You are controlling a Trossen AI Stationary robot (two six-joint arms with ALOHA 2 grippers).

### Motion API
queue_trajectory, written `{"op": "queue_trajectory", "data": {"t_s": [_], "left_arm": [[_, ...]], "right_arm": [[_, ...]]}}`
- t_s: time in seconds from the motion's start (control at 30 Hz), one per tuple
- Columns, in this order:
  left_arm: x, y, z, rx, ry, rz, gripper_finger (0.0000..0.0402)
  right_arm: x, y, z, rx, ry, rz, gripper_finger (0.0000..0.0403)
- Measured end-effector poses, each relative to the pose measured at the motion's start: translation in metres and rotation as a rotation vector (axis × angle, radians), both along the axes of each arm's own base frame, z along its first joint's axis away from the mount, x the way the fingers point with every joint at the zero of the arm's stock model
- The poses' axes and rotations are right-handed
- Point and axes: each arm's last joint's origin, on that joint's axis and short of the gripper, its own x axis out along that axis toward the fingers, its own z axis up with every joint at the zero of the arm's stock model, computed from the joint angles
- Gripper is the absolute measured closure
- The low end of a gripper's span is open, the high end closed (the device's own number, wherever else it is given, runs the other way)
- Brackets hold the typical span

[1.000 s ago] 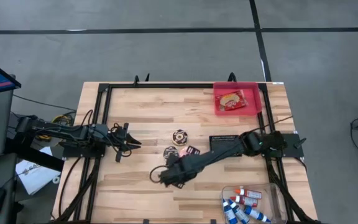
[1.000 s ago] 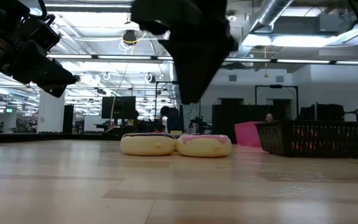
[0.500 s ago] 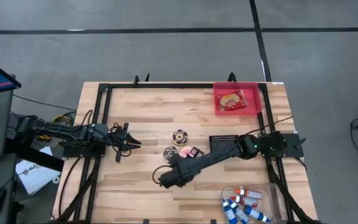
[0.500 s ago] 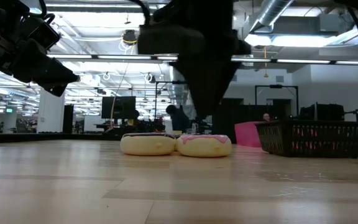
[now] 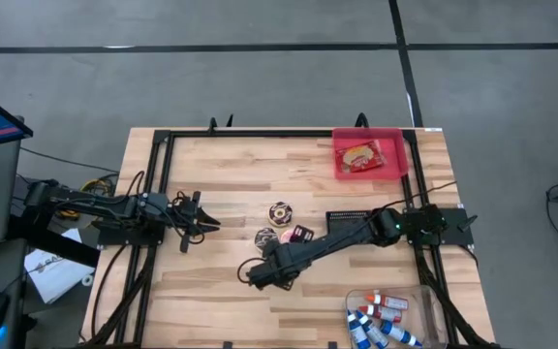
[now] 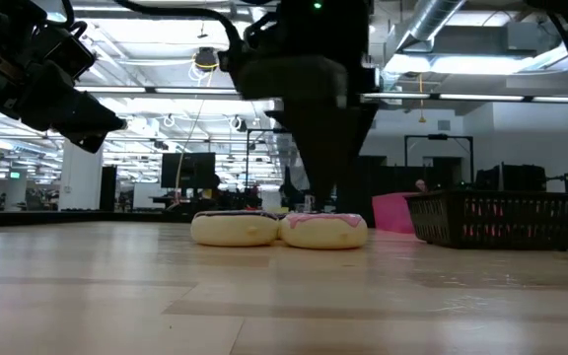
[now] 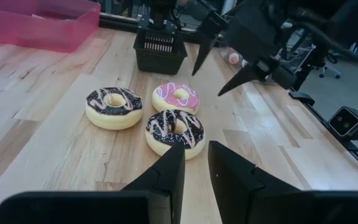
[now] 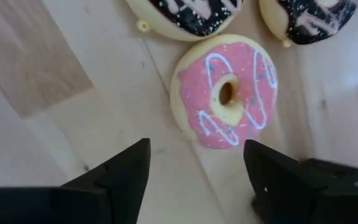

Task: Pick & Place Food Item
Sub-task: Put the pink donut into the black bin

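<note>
Three donuts lie flat on the wooden table: a pink-iced one [image 8: 225,93] [image 5: 298,235] and two chocolate-iced ones [image 5: 279,213] [image 5: 266,236]. My right gripper [image 8: 197,149] [image 7: 207,84] hangs open just above the table on the near side of the pink donut. It points steeply down, and its fingers stand apart and touch nothing. My left gripper [image 7: 196,167] [image 5: 197,221] waits at the table's left, raised and roughly level. Its fingers are nearly together with nothing between them.
A pink tray [image 5: 395,160] holding a packaged snack stands at the far right corner. A black basket [image 5: 349,219] sits right of the donuts, under my right arm. A clear bin [image 5: 424,301] of several tubes is at the near right. Black rails [image 5: 260,134] frame the table.
My right gripper has tipped more steeply downward, and its fingertips have sunk closer to the table beside the donuts. The donuts have not moved.
</note>
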Motion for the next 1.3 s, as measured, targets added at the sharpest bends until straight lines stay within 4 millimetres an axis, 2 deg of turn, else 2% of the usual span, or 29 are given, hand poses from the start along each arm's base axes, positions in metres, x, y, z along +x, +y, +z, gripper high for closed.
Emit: {"op": "queue_trajectory", "data": {"t_s": [0.27, 0.53, 0.73, 1.1, 1.3], "left_arm": [[0.0, 0.0, 0.0, 0.0, 0.0, 0.0, 0.0334], [0.0, 0.0, 0.0, 0.0, 0.0, 0.0, 0.0334], [0.0, 0.0, 0.0, 0.0, 0.0, 0.0, 0.0334], [0.0, 0.0, 0.0, 0.0, 0.0, 0.0, 0.0334], [0.0, 0.0, 0.0, 0.0, 0.0, 0.0, 0.0334]], "right_arm": [[-0.01, 0.017, -0.025, -0.087, 0.078, 0.252, 0.0153], [-0.022, 0.029, -0.049, -0.176, 0.132, 0.412, 0.0154], [-0.022, 0.024, -0.049, -0.181, 0.144, 0.394, 0.0154], [-0.014, 0.003, -0.045, -0.165, 0.13, 0.311, 0.0154], [-0.015, 0.003, -0.036, -0.172, 0.116, 0.313, 0.0154]]}}
